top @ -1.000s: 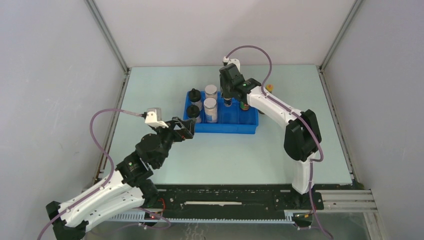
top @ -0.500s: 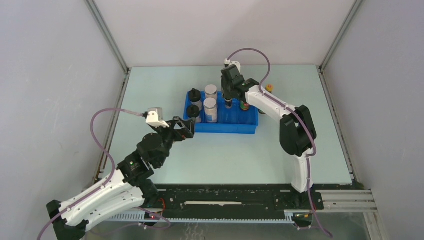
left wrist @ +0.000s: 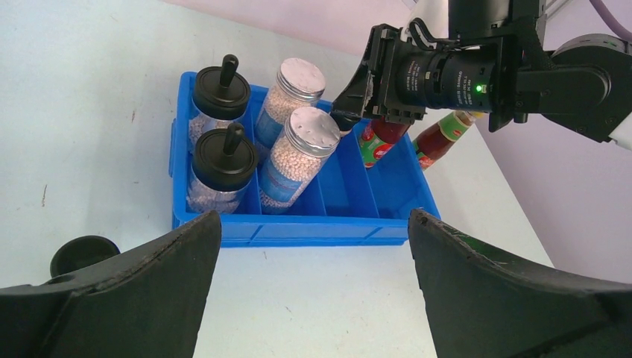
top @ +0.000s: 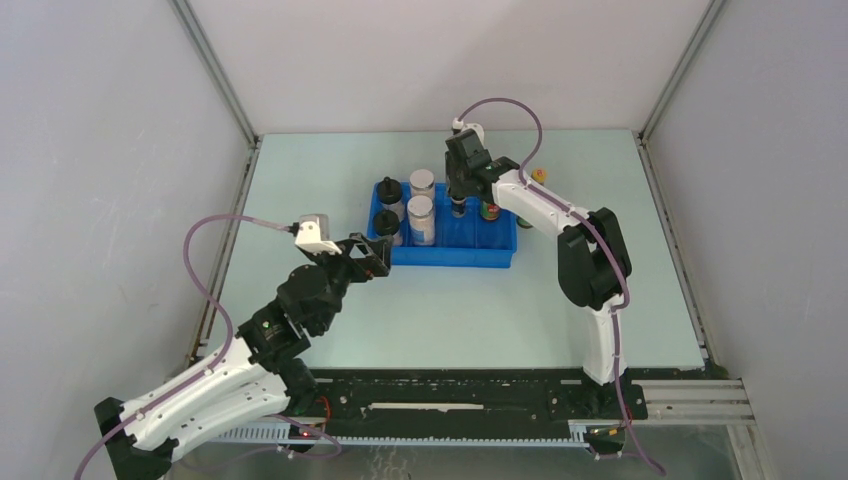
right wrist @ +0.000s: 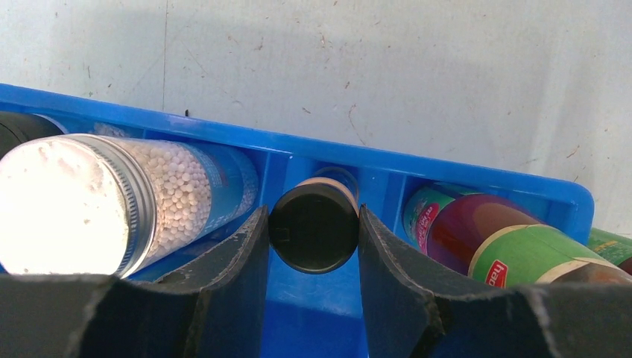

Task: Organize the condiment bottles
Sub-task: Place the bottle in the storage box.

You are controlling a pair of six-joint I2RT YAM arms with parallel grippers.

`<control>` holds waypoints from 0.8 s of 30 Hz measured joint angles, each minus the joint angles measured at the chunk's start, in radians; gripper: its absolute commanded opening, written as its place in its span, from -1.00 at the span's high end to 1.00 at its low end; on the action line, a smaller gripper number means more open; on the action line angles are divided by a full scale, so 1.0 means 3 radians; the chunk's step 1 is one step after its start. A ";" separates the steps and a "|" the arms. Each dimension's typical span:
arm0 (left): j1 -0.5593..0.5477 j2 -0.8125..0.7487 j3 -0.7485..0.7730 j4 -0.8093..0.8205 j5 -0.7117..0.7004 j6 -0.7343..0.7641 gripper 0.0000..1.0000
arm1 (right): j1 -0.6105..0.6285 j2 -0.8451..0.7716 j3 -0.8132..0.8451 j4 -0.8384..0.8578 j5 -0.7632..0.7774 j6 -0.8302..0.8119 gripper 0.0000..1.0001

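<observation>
left gripper (top: pixel 373 258): jaws spread wide, nothing held; hovers near the tray's near left corner
right gripper (right wrist: pixel 313 216): clamped on a short dark black-lidded bottle (right wrist: pixel 314 231), fingers pressed to both sides of its lid
held bottle: located at the far end of the third compartment from the left; whether it is seated on the floor cannot be told
blue divided tray (left wrist: pixel 298 230): set mid-table (top: pixel 450 310), four lengthwise compartments
left compartment: two black knob-capped bottles, far (left wrist: pixel 221 93) and near (left wrist: pixel 223 156), upright
second compartment: two clear white-lidded bottles with blue labels, far (left wrist: pixel 298 78) and near (left wrist: pixel 313 134), filled with white pellets
right compartment: one slim red-green-labelled bottle (left wrist: pixel 376 145) at the far end
second red-green-labelled bottle (left wrist: pixel 440 138): outside the tray, just beyond its far right corner; contact with the wall cannot be told
second black-lidded bottle (left wrist: pixel 82 253): on the table outside the tray, off its near left corner, beside the left gripper; only the lid is seen
</observation>
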 measured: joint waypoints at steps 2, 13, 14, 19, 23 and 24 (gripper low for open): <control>0.0000 0.0000 0.0000 0.0001 0.0000 0.0000 -1.00 | -0.0010 0.0003 0.0000 0.0006 -0.0003 0.0000 1.00; 0.0000 0.0023 0.0000 0.0001 0.0000 0.0001 -1.00 | -0.0013 0.0010 0.0000 0.0024 -0.0011 0.0022 1.00; 0.0000 0.0023 0.0000 0.0003 0.0001 0.0001 -1.00 | -0.0013 0.0010 0.0000 0.0025 -0.0011 0.0024 1.00; 0.0000 0.0023 0.0000 0.0003 0.0000 0.0001 -1.00 | -0.0013 0.0011 0.0000 0.0024 -0.0011 0.0039 1.00; 0.0000 0.0023 0.0000 0.0003 0.0001 0.0001 -1.00 | -0.0013 0.0011 0.0000 0.0022 -0.0010 0.0065 1.00; 0.0000 0.0023 0.0000 0.0003 0.0001 0.0001 -1.00 | -0.0013 0.0011 0.0000 0.0022 -0.0010 0.0075 1.00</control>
